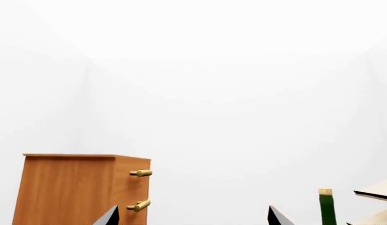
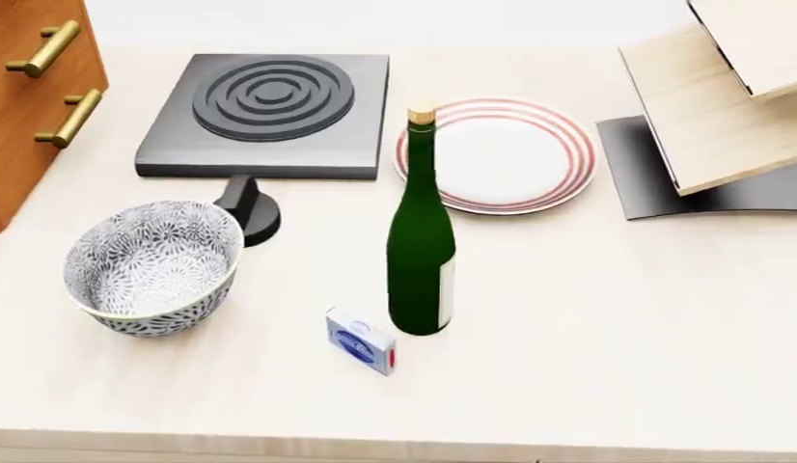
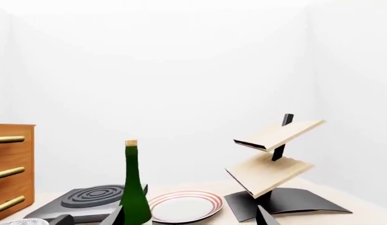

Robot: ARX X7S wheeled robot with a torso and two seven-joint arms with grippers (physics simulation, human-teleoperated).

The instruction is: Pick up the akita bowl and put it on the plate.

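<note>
My left gripper (image 1: 193,216) shows only two dark fingertips set wide apart with nothing between them, so I read it as open and empty; my right gripper (image 3: 190,216) looks the same, tips parted, holding nothing. Neither arm appears in the head view, so both hang back off the near edge of the counter (image 2: 605,367), aimed level across it rather than down at anything. The akita bowl (image 2: 154,265) sits upright near the front left corner, just before the stove burner (image 2: 267,114) and its knob (image 2: 251,207). The plate (image 2: 502,154) lies toward the back edge, right of the burner, bare. Between the two stands a green wine bottle (image 2: 421,251), with a small box (image 2: 361,340) at its foot; my judgement is that the bottle obstructs a direct carry, so the bowl should go high or around. The left arm is the nearer one. Task not yet begun.
</note>
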